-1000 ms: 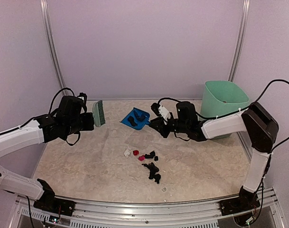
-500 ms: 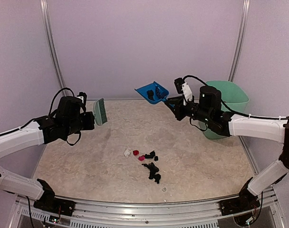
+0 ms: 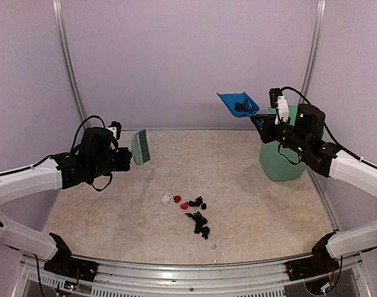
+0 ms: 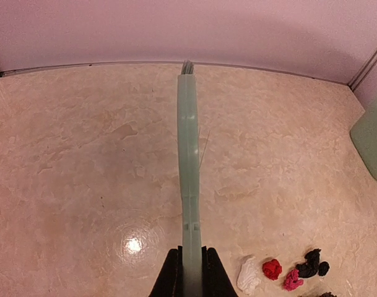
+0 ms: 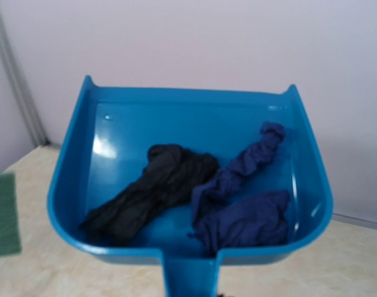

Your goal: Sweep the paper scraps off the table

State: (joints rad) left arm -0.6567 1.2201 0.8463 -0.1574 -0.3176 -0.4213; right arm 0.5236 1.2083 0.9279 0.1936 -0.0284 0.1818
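Paper scraps (image 3: 194, 216): one cluster on the bench (image 3: 114, 204), well left of the bin (image 3: 281, 164); one load in the dustpan (image 3: 228, 99), held high just left of the bin's rim. Right gripper (image 3: 257, 120) closed tight on its handle, left gripper (image 3: 127, 159) likewise on the brush (image 3: 140, 147). Keep the dustpan level till you are over the bin, then tip slowly.

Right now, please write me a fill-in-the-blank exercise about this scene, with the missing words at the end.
The dustpan, held up by the right end effector, is coloured ____.
The left end effector grips the brush, which is pale ____.
The paper scraps lying on the table are mostly ____.
The bin stands at the table's far ____ corner.
Missing words: blue; green; black; right.
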